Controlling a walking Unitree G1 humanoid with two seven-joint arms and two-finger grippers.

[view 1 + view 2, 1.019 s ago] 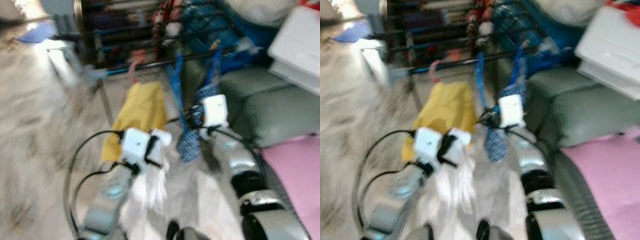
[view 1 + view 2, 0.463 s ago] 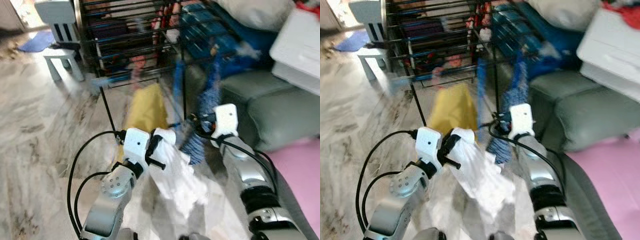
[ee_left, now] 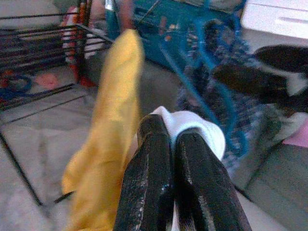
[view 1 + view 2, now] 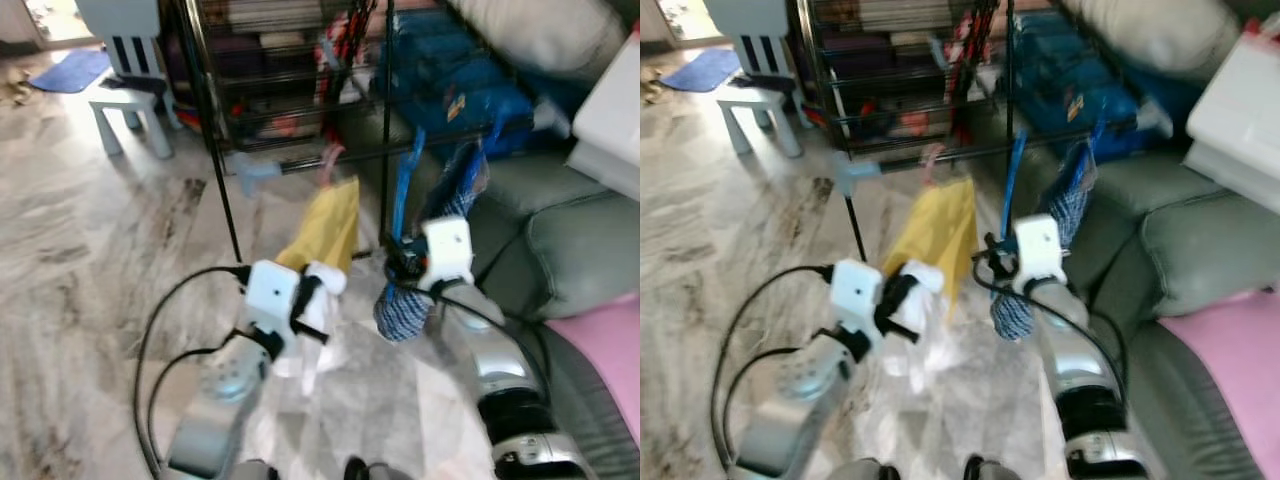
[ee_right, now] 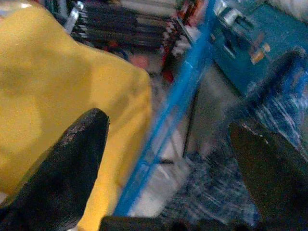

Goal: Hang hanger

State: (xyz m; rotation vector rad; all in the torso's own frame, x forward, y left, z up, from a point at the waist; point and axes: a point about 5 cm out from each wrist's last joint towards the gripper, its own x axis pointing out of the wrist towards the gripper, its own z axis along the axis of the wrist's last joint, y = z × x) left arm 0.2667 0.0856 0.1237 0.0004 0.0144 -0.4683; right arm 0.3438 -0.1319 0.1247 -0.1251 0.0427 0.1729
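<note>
A blue hanger [image 4: 402,190] carrying a blue checked garment [image 4: 405,308] hangs at the black rack bar [image 4: 300,165]. Beside it, a yellow garment [image 4: 330,228] hangs on a pink hanger hook [image 4: 326,166]. My right gripper [image 5: 168,122] is open, its fingers wide apart either side of the blue hanger's [image 5: 180,101] arm; it does not clamp it. My left gripper [image 3: 168,127] is shut on a bunched white cloth [image 3: 204,134], low and in front of the yellow garment [image 3: 110,144]. The white cloth [image 4: 312,345] droops below that gripper.
A black wire rack [image 4: 290,60] with folded cloths stands behind the bar, a blue case behind it. A grey sofa [image 4: 575,235] with a pink cloth [image 4: 605,350] is at the right, a white box [image 4: 612,110] above it. A small stool [image 4: 130,110] stands far left on marble floor.
The camera has shifted and steadied. The white cloth, flung out to the right half a second ago, now hangs bunched under my left gripper. Both arms stay by the rack bar.
</note>
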